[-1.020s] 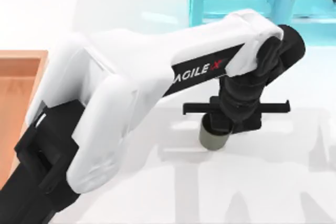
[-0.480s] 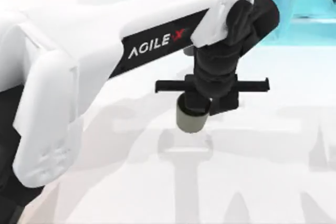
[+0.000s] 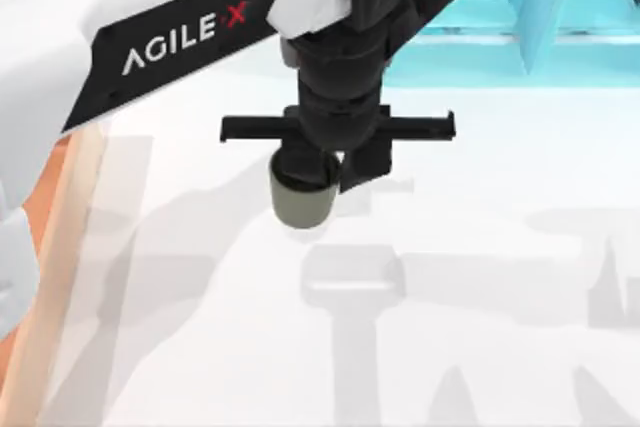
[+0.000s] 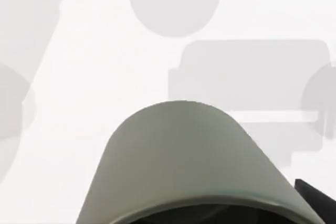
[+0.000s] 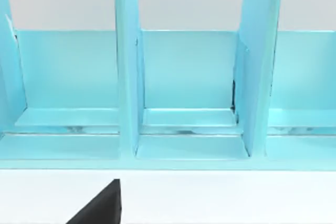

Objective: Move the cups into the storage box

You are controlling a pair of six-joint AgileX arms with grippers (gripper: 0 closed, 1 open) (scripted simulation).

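Observation:
My left gripper [image 3: 312, 179] is shut on a squat olive green cup [image 3: 300, 209] and holds it by the rim, in the air above the white table. The cup hangs left of the table's middle, apart from the storage box. In the left wrist view the cup [image 4: 184, 161] is close up, with a dark fingertip [image 4: 317, 200] at its side and its shadow on the table below. The storage box shows at the top view's left edge as a light wooden wall [image 3: 62, 267] with orange-brown floor [image 3: 8, 352] beyond. A dark part of my right gripper [image 5: 102, 208] faces the shelf.
A turquoise shelf unit [image 3: 520, 7] stands at the back right of the table, its upright dividers [image 5: 128, 77] forming open compartments. White table surface [image 3: 480, 347] spreads below and to the right of the held cup.
My left gripper has lifted the olive cup off the table and carried it leftward, toward the box side. The white arm has swung across the upper left of the top view.

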